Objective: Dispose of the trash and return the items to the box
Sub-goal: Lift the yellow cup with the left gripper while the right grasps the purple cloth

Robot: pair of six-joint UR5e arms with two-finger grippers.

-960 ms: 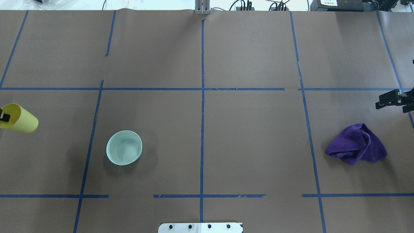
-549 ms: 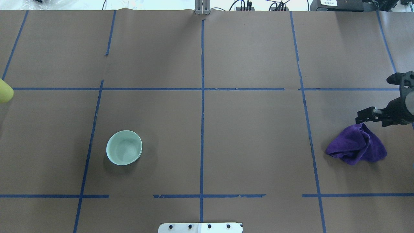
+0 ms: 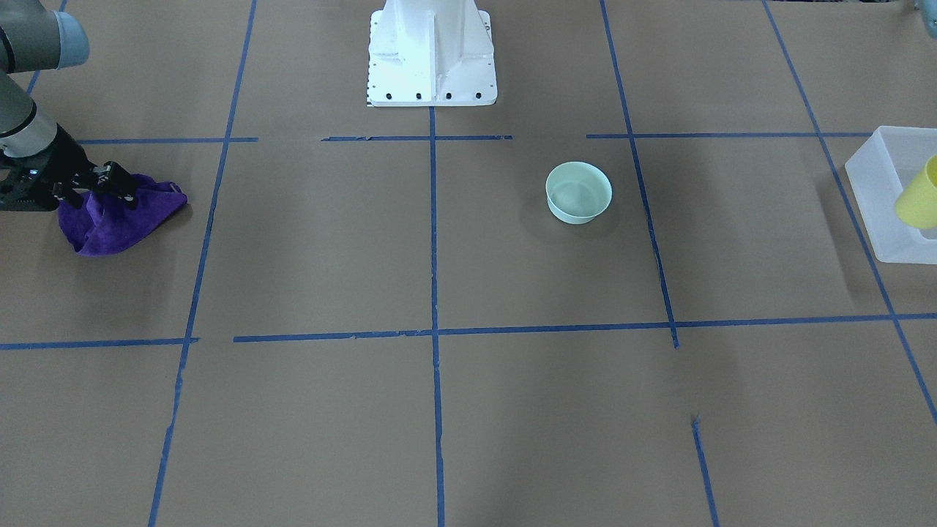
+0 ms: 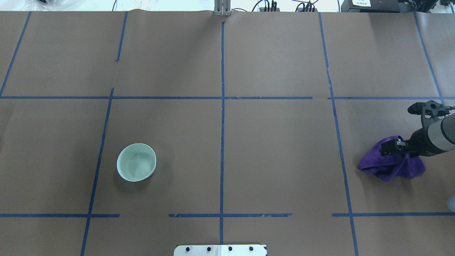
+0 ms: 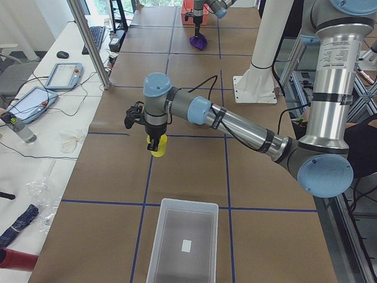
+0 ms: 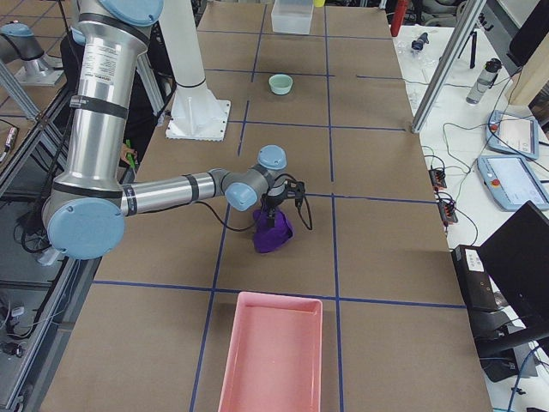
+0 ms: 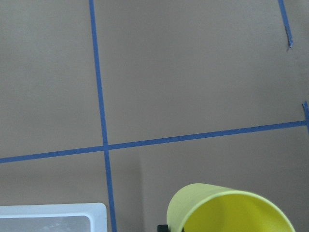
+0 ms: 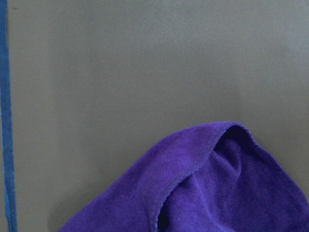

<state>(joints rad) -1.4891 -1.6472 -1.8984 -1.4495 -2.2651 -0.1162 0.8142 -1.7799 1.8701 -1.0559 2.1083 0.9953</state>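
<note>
My left gripper [image 5: 152,141] is shut on the rim of the yellow cup [image 5: 158,147] and holds it in the air, tilted, short of the frosted box [image 5: 182,242]. In the front-facing view the cup [image 3: 919,194] shows at the right edge in front of the box [image 3: 878,183]. The left wrist view shows the cup's mouth [image 7: 231,212] and a box corner [image 7: 48,217]. My right gripper [image 4: 389,148] is open and low over the crumpled purple cloth [image 4: 389,169], fingers just above the fabric. The cloth fills the lower right wrist view [image 8: 217,193].
A pale green bowl [image 4: 136,162] stands left of centre on the brown paper table; it also shows in the front-facing view [image 3: 578,192]. A pink tray [image 6: 270,352] lies at the table's right end, near the cloth [image 6: 273,233]. The robot's base plate [image 3: 432,51] is at mid-table.
The left gripper carried the yellow cup out past the overhead view's left edge. The right gripper moved in and down from the right edge over the purple cloth.
</note>
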